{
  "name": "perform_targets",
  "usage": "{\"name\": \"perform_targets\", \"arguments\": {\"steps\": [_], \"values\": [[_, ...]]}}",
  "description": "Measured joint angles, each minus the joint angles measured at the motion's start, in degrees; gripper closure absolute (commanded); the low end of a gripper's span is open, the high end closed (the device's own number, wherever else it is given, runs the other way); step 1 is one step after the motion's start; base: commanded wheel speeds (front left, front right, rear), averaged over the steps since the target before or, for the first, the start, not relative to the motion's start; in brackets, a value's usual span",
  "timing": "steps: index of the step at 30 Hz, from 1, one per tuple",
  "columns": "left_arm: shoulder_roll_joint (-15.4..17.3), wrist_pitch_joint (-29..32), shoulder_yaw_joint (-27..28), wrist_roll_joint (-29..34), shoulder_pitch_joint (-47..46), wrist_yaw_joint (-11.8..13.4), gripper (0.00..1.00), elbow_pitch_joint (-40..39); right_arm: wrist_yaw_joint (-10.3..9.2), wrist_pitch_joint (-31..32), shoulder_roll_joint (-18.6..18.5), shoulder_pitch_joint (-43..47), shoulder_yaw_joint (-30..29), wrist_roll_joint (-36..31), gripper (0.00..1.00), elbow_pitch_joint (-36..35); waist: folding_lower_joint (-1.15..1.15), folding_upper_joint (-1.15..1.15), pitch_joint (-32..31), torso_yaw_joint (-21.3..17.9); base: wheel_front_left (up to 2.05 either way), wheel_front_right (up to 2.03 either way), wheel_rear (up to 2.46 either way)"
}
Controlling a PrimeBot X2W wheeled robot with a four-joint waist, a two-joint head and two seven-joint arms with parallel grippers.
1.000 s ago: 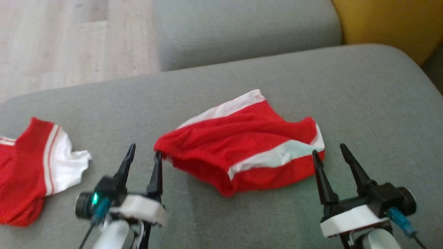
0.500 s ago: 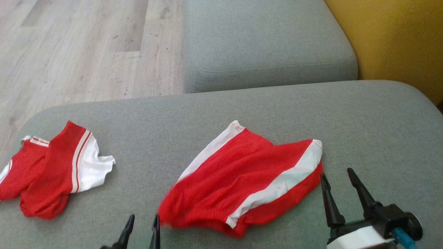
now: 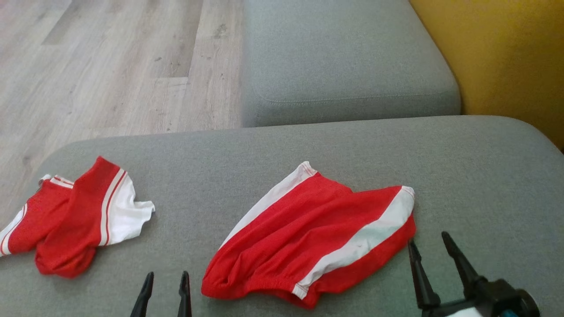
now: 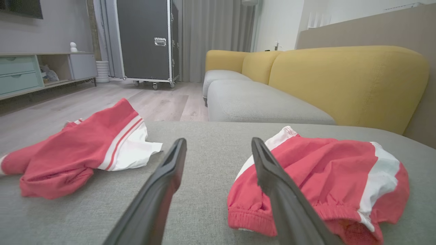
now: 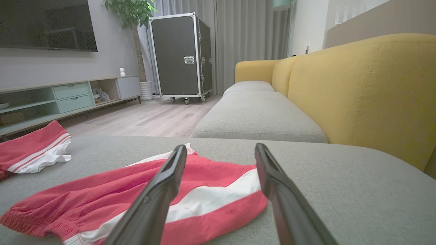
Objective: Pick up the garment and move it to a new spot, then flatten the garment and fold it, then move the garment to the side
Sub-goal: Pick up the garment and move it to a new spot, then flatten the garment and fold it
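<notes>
While the left hand [image 3: 166,281] and right hand [image 3: 428,240] hover open and empty, the red white-striped mesh shorts [image 3: 308,237] look flattened; guessing folding's next, pinching the near edge.

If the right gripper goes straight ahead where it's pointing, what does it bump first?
Probably the red shorts: their white-striped end lies just ahead, framed by the fingers of the right gripper. Its height above the cushion is unclear, so it might skim over.
</notes>
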Motion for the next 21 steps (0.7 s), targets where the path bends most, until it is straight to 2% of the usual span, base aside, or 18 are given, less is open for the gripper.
{"name": "perform_targets", "arguments": {"steps": [6, 21], "values": [[-1.21, 0.00, 1.49, 0.74, 2.76, 1.23, 0.00, -4.58, 0.00, 0.00, 0.02, 2.50, 0.34, 0.00, 0.00, -0.52, 0.00, 0.00, -0.17, -0.39, 0.00, 0.00, 0.00], [-1.65, 0.00, 1.35, 1.58, 2.73, 1.94, 0.00, -5.27, 0.00, 0.00, 0.03, 2.48, 0.33, 0.10, 0.00, -0.51, 0.01, 0.00, 0.20, -0.06, 0.00, 0.00, 0.00]]}}
